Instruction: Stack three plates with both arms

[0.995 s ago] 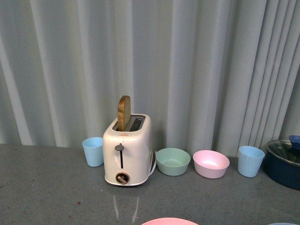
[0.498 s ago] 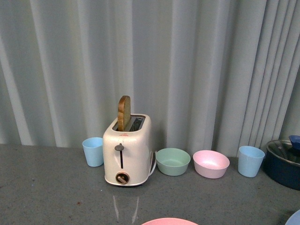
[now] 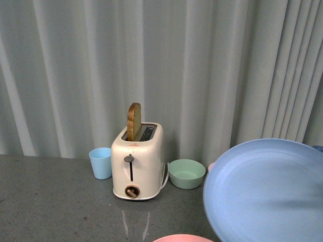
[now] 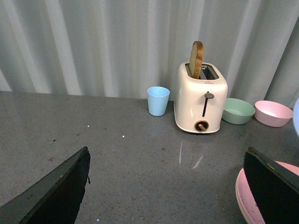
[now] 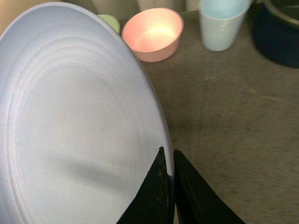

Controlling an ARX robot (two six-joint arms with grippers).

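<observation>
My right gripper (image 5: 168, 151) is shut on the rim of the light blue plate (image 5: 74, 126). The plate is lifted and tilted, and fills the lower right of the front view (image 3: 267, 194); the gripper itself is not seen there. The pink plate (image 3: 182, 238) lies on the table at the front edge; its rim also shows in the left wrist view (image 4: 247, 203), beside one finger. My left gripper (image 4: 168, 186) is open and empty above bare table, left of the pink plate. The cream-beige plate is out of view.
A cream toaster (image 3: 137, 162) with a bread slice stands at the back. Beside it are a light blue cup (image 3: 101, 162) and a green bowl (image 3: 186, 173). The right wrist view shows a pink bowl (image 5: 153, 33), a second blue cup (image 5: 220, 23) and a dark pot (image 5: 280, 32).
The light blue plate has risen from the lower right edge of the front view and now covers the pink bowl, the right cup and the pot there.
</observation>
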